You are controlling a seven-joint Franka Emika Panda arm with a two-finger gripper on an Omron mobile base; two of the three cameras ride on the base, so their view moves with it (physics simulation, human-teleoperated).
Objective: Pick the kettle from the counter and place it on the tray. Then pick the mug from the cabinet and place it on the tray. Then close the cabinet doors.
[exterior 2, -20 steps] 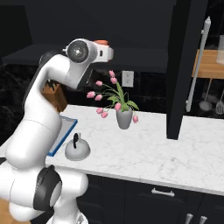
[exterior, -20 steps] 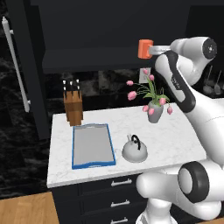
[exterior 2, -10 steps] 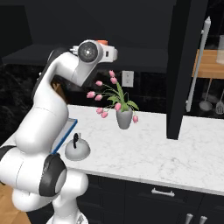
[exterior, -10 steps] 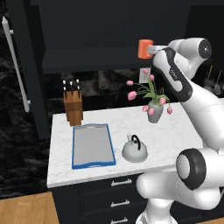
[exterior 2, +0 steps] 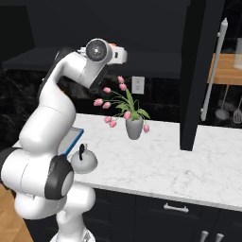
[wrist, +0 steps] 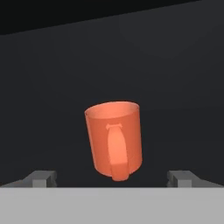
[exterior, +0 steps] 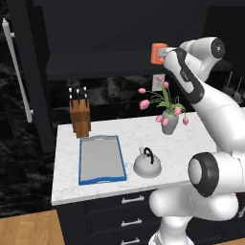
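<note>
None of the three steps is showing as finished: the kettle (exterior: 147, 163) is sitting on the white marble counter (exterior: 191, 139) just beside the blue-rimmed tray (exterior: 102, 159), not on it, and the tray is lying bare. The orange mug (wrist: 114, 139) is standing on the dark shelf inside the black cabinet (exterior: 95, 33), and the cabinet doors (exterior: 21, 72) are hanging open, so placing both items and shutting the doors are all left to do. The arm seems to be skipping ahead to the mug: the gripper (wrist: 113, 178) is facing it up at shelf height, its fingers (wrist: 41, 178) spread wide with the mug centred between and just beyond them, handle toward the camera, nothing held. Compared with a second ago, the arm is rising and reaching forward, while the hand is moving closer to the mug; kettle, tray, flower vase (exterior: 168, 119) and knife block (exterior: 80, 113) are resting where they were.
</note>
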